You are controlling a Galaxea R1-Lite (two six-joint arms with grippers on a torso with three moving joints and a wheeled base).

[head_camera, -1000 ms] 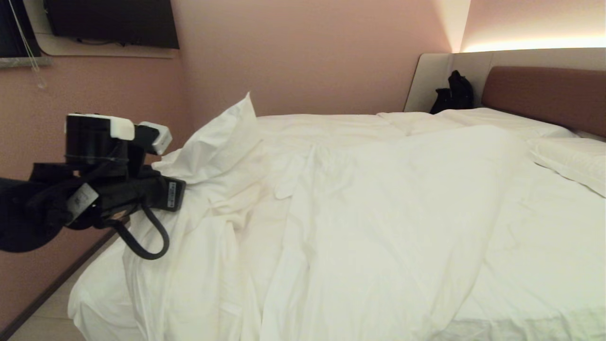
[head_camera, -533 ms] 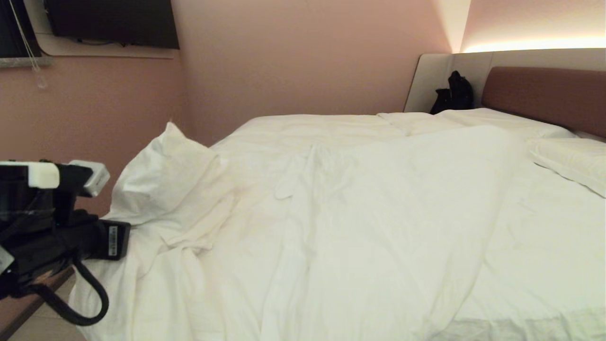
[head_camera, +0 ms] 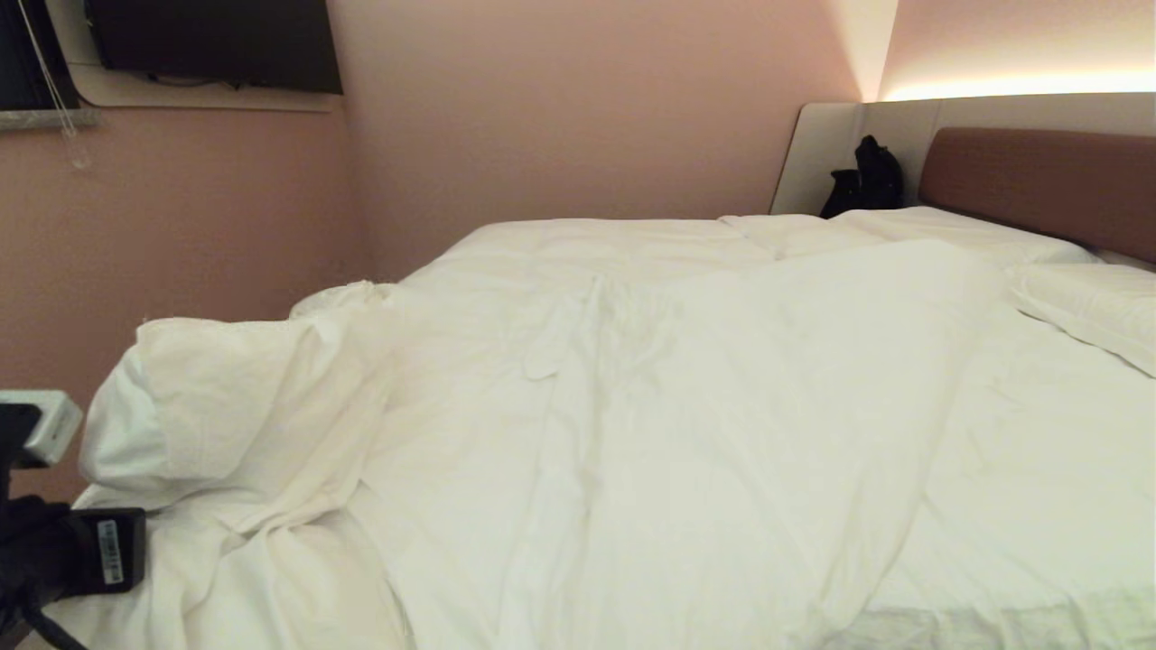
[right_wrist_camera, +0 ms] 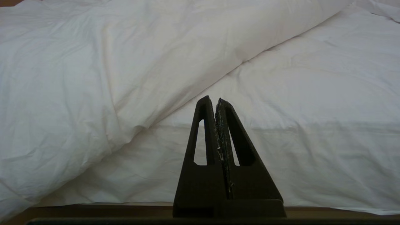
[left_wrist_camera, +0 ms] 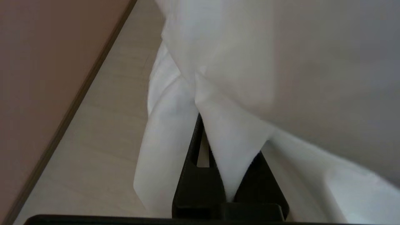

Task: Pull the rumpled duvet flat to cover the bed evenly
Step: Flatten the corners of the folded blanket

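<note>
One thin pinch of puffy white duvet (left_wrist_camera: 231, 147) fills the clenched left gripper (left_wrist_camera: 226, 156); it may slip free under pull. Right gripper (right_wrist_camera: 215, 103) is clamped empty.

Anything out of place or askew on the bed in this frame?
Yes: the duvet lies askew. Its corner is bunched at the bed's left foot, clamped in the left gripper, and the right side shows bare sheet.
</note>
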